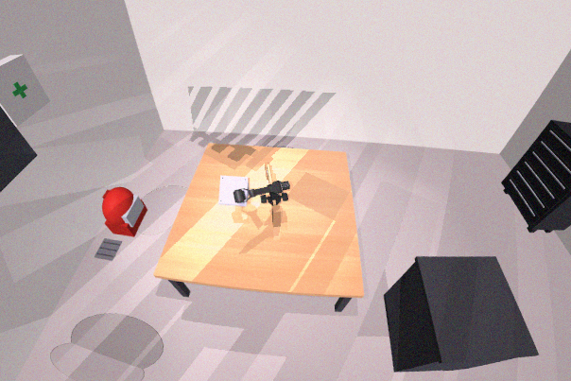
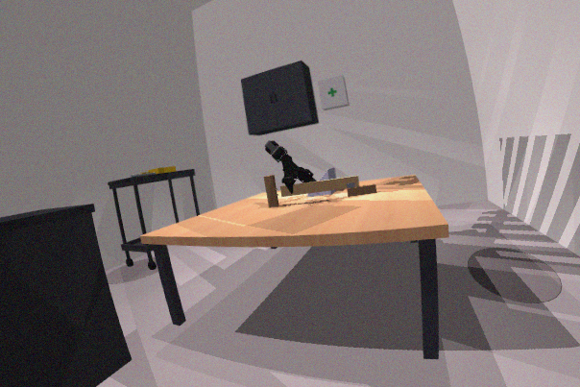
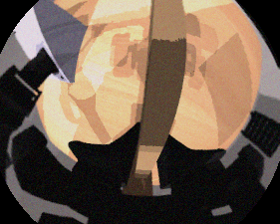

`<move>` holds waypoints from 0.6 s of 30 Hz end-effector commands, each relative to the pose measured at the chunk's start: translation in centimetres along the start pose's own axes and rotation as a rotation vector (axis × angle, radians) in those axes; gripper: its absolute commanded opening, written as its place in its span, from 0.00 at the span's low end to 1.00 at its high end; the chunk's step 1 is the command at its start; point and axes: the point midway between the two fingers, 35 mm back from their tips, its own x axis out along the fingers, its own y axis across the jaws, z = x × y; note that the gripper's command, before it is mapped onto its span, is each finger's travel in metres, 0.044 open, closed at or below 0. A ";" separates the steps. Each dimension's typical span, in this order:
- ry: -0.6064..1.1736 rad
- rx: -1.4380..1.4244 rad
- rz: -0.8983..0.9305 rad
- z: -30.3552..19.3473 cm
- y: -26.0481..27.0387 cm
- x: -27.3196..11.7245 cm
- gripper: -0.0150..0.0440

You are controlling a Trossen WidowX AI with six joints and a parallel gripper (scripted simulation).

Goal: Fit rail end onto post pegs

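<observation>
The long wooden rail (image 2: 326, 184) (image 3: 162, 94) is held near its near end by my gripper (image 2: 289, 190) (image 3: 146, 125), which is shut on it. The near end is raised off the table, and the rail looks close to level. Its far end is at the low footboard block (image 2: 367, 189); the bracket is too small to make out. The upright post (image 2: 271, 192) (image 3: 138, 184) stands just beyond the near end. A narrow gap seems to show between them in the exterior view. The pegs and holes are not clearly visible, hidden by the fingers or too small.
The arm (image 1: 262, 190) reaches over the rail from the side where a white plate (image 1: 227, 188) (image 3: 62, 41) lies on the wooden table (image 1: 246, 264) (image 2: 307, 234). Striped shadows cross the tabletop. A dark cabinet (image 1: 473, 302) and a red helmet-like object (image 1: 118, 204) are away from the table.
</observation>
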 end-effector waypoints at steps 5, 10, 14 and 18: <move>0.000 0.001 -0.009 -0.4 -0.1 -0.3 0.25; 0.000 0.001 -0.009 -0.6 -0.1 -0.3 0.25; 0.000 0.001 -0.009 -0.7 -0.1 -0.3 0.25; 0.001 0.001 -0.009 -0.9 -0.1 -0.3 0.25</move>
